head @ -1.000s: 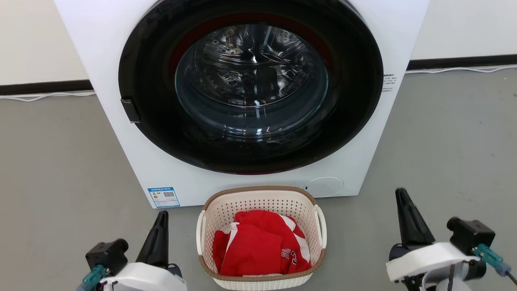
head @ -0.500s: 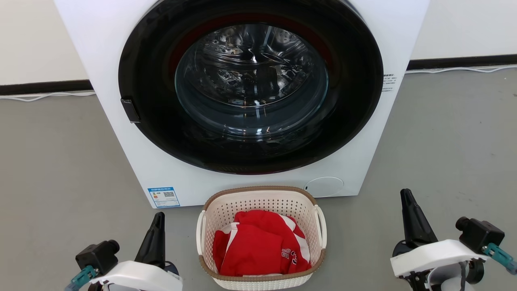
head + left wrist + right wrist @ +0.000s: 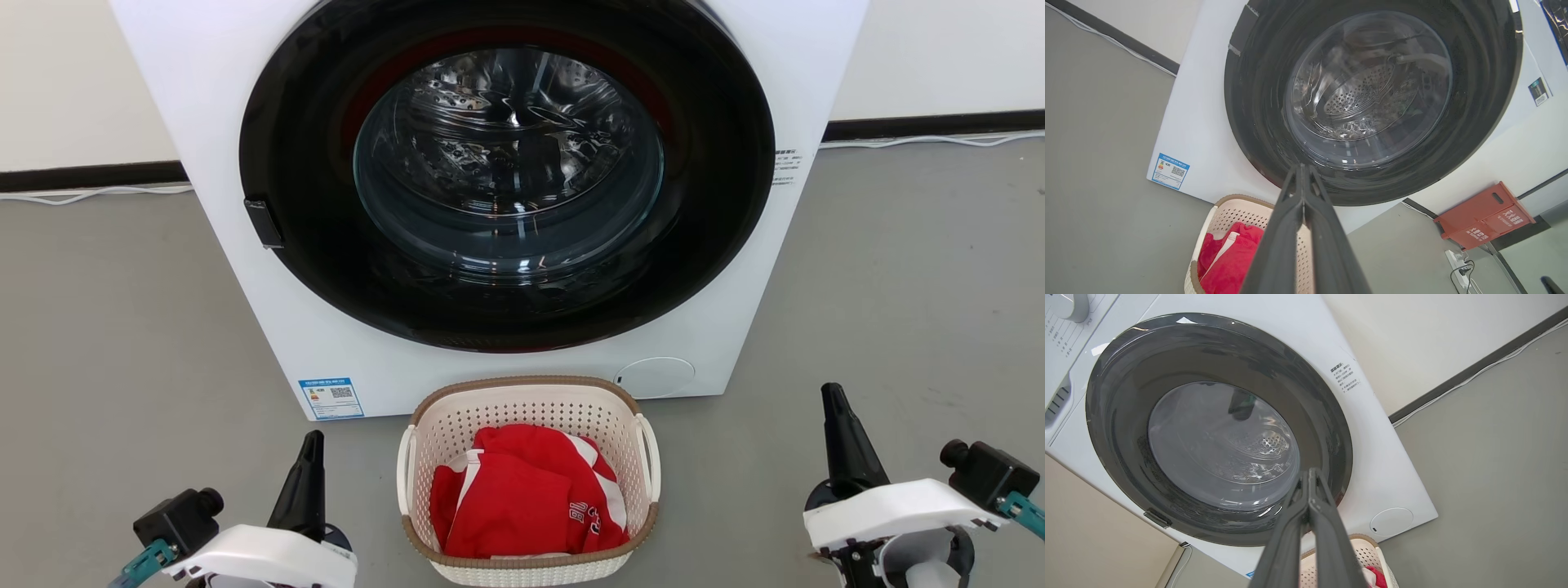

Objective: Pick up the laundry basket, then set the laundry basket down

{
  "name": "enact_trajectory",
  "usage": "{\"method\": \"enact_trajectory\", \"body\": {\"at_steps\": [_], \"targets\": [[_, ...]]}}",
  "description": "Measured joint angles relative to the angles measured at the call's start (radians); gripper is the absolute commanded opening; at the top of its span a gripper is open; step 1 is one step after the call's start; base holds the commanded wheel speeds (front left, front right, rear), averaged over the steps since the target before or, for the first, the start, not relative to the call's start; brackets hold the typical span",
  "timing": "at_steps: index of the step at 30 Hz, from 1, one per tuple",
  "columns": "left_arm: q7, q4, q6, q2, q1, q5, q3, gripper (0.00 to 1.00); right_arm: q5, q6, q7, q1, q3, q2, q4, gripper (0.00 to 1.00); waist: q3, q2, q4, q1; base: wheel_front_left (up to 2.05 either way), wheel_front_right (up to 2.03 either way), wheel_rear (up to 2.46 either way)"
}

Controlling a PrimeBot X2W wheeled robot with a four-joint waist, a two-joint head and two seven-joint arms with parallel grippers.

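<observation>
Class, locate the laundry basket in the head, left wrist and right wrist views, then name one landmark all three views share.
Head view: laundry basket at bottom centre, below the washer door.
Left wrist view: laundry basket at the bottom edge, left of centre, partly behind the left claw.
Right wrist view: a corner of the laundry basket at the bottom edge, right of centre.
Shared landmark: the round, dark washer door.

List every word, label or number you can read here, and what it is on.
Nothing reads clearly enough to quote.
blue sticker on the washer: QR code and print, too small.
side notice on the washer: characters too small.
panel print on the washer: blurred.
red garment in the basket: white letters, creased, not legible.
red box: white characters, too blurred.
</observation>
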Motion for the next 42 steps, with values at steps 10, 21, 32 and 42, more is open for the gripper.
{"method": "enact_trajectory", "body": {"at_steps": [10,21,32,42], "targets": [[0.028,-0.005,0.0,0.0,0.0,-0.091,0.011,0.0,0.098,0.0,0.033,0.0,-0.01,0.004,-0.004,0.0,0.0,0.0,0.0,0.0,0.0,0.0,0.0],[0.064,-0.008,0.0,0.001,-0.001,-0.208,0.021,0.0,0.213,0.0,0.069,0.0,-0.033,0.008,-0.016,0.0,0.0,0.0,0.0,-0.0001,0.0,0.0,0.0],[0.094,-0.011,0.0,0.001,-0.002,-0.317,0.034,0.0,0.318,0.0,0.102,0.001,-0.045,0.013,-0.02,0.0,0.001,0.0,0.0,-0.0001,0.0,0.0,0.0],[0.122,-0.012,0.0,0.002,-0.004,-0.41,0.044,0.0,0.416,0.0,0.126,0.001,-0.065,0.017,-0.024,0.0,0.001,0.0,0.0,-0.0001,0.0,0.0,0.0]]}}
